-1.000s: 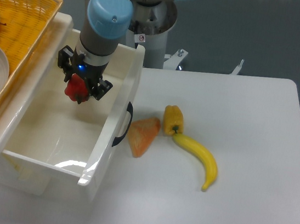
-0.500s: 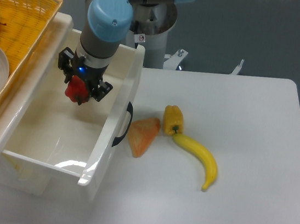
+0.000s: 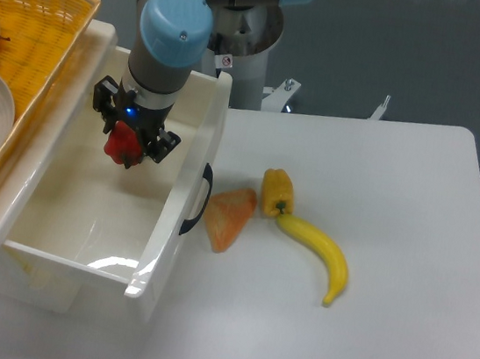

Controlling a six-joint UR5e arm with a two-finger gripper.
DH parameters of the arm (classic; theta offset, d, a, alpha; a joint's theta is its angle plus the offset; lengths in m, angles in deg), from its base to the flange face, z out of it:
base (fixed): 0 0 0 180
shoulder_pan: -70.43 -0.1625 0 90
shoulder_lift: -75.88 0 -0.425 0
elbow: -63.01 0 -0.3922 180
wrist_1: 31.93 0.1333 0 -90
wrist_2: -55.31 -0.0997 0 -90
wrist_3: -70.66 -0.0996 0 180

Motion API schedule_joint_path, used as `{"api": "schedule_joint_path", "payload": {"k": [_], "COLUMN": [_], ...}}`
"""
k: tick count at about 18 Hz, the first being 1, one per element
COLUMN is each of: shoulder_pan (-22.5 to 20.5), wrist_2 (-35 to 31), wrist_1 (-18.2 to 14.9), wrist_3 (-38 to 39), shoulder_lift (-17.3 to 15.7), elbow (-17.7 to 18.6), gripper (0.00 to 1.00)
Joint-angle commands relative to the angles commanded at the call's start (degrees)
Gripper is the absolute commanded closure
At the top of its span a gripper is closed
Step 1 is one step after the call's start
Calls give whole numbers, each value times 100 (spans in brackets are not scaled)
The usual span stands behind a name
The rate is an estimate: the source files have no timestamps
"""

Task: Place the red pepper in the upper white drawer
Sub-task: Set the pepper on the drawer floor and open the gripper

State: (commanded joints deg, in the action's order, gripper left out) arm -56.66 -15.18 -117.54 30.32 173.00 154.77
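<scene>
My gripper (image 3: 125, 148) hangs inside the open upper white drawer (image 3: 56, 235), over its far half. It is shut on the red pepper (image 3: 120, 143), which shows glossy red between the black fingers, held above the drawer floor. The drawer's dark curved handle (image 3: 198, 201) faces right toward the table. The pepper's stem shows below the gripper.
A yellow woven basket (image 3: 37, 38) with a white plate sits at the left, above the drawer. On the white table (image 3: 380, 189) lie an orange wedge piece (image 3: 229, 216), a yellow pepper (image 3: 277, 190) and a banana (image 3: 318, 256). The arm's base stands behind the drawer.
My gripper with the red pepper has not moved. Nothing else has moved either.
</scene>
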Motion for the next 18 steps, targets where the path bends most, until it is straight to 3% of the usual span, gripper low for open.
{"api": "schedule_joint_path", "payload": {"k": [10,18], "shoulder_pan": [-9,-88], "wrist_2": [0,0], "wrist_1": [-9,-53], "wrist_3": [0,-9], "shoulder_lift": [-18,-79], "elbow": [-35,-88], "gripper": [24,32]}}
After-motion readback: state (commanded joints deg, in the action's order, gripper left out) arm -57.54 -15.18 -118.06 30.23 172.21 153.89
